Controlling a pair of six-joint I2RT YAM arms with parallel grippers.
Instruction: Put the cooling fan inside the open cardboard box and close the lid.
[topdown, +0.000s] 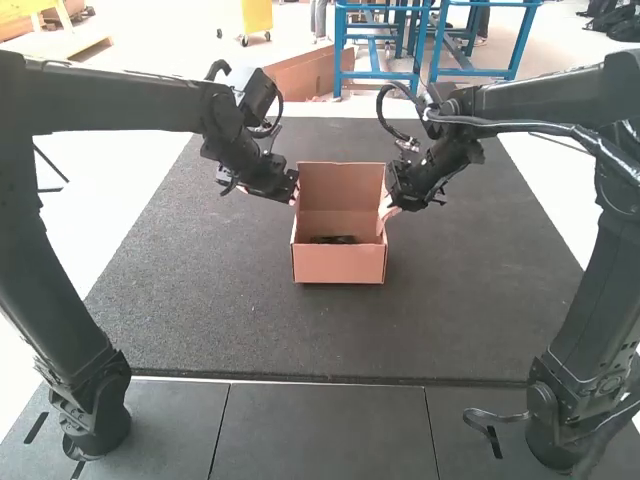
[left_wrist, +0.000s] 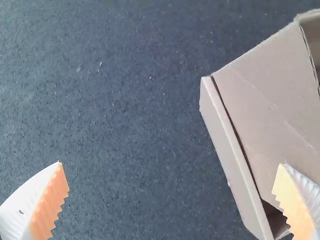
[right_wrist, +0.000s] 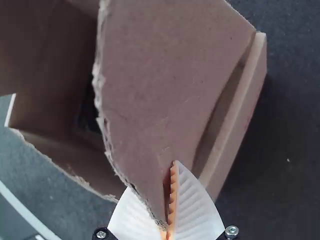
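Two grippers flank the cardboard box (topdown: 338, 262); the right gripper (right_wrist: 169, 172) is clamped on the right side flap (right_wrist: 165, 75); the left gripper (topdown: 291, 190), fingers wide apart, hangs at the opposite back corner; between them, down inside the box, lies the dark fan (topdown: 332, 239); behind it the lid (topdown: 340, 185) stands upright, likely needing to fold forward.

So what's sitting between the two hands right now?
The open cardboard box, cooling fan inside, sits between left hand and right hand in the high view.
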